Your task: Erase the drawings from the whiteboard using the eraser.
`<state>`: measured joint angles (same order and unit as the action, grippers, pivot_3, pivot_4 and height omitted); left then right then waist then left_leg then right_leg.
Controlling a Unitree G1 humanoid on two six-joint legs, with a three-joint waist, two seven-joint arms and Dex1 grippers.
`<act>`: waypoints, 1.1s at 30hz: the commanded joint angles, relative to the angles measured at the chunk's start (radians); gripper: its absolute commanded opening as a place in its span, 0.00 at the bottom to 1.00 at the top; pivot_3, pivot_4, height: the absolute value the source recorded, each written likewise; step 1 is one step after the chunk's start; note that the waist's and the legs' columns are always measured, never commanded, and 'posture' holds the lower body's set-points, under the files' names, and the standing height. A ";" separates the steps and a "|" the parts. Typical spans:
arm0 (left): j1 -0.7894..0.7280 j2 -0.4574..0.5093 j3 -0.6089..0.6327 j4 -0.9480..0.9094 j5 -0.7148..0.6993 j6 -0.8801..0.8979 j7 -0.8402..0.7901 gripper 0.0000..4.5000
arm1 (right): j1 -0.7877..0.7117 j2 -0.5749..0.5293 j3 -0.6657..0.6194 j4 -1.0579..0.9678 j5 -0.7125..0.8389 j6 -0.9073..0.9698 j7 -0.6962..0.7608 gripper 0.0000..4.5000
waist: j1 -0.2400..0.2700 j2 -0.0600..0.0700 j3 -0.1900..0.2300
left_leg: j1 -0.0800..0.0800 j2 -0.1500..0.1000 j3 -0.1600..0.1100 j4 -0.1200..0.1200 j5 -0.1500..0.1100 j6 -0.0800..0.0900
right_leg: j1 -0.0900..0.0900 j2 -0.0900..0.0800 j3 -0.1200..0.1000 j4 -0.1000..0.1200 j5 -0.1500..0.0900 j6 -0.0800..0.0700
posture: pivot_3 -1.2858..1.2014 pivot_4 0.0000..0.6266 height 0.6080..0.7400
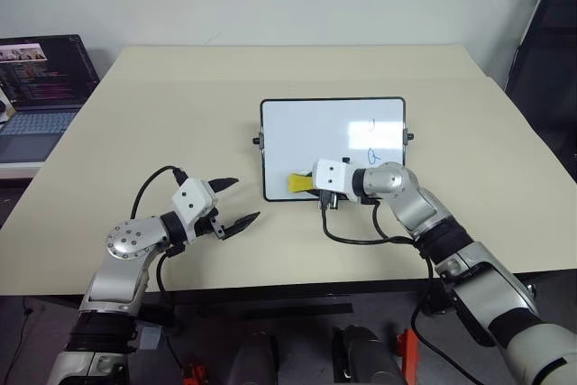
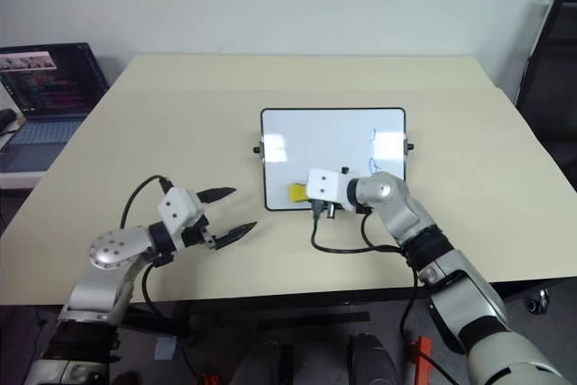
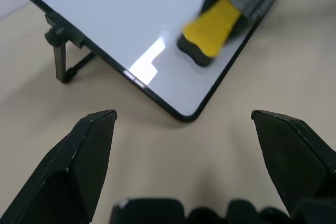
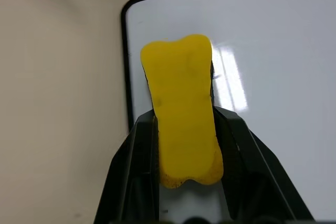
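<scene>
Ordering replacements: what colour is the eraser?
Bright yellow eraser, dark underside; the right wrist view shows it best.

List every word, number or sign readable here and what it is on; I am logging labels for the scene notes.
No text can be read for certain.
Whiteboard: thin blue drawings, like loose letters, too small to read.
Laptop screen: lines of coloured text, too small to read.
Yellow eraser, held in the right gripper: no print seen.

Beige table (image 1: pixel 135 132) — laptop (image 1: pixel 41 87); black chair (image 1: pixel 550 51)
</scene>
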<state>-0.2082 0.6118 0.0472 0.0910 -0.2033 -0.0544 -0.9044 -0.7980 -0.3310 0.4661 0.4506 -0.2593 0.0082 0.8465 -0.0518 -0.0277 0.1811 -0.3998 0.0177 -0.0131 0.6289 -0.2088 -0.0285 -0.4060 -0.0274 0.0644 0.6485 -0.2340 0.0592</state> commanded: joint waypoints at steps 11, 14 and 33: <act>-0.055 -0.038 -0.018 -0.005 -0.010 0.006 -0.001 1.00 | -0.100 -0.014 -0.068 0.094 -0.044 0.078 -0.152 0.25 | -0.002 0.000 0.000 | 0.000 0.000 0.000 0.001 0.002 0.002 | 0.000 0.000 0.001 0.000 0.001 -0.006 | 0.52 0.24 1.00; -0.065 -0.044 -0.022 -0.015 -0.017 0.016 -0.001 1.00 | -0.112 -0.007 -0.067 0.102 -0.044 0.080 -0.167 0.25 | -0.001 0.000 0.000 | 0.000 0.000 0.000 0.001 0.002 0.003 | 0.000 0.001 0.000 0.000 0.001 -0.006 | 0.52 0.24 1.00; -0.118 -0.059 0.013 -0.070 -0.092 0.114 0.015 1.00 | 0.033 -0.050 -0.155 -0.256 0.098 0.249 0.045 0.25 | 0.001 0.000 0.000 | -0.001 0.008 0.000 0.000 0.002 0.002 | -0.001 0.008 -0.001 -0.001 0.001 -0.009 | 0.52 0.24 1.00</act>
<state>-0.3007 0.5536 0.0327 0.0753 -0.2634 0.0449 -0.9025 -0.7281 -0.3715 0.4067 0.2719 -0.2268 0.2150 0.8899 -0.0507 -0.0281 0.1814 -0.4011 0.0253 -0.0128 0.6290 -0.2072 -0.0269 -0.4076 -0.0197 0.0635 0.6467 -0.2325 0.0510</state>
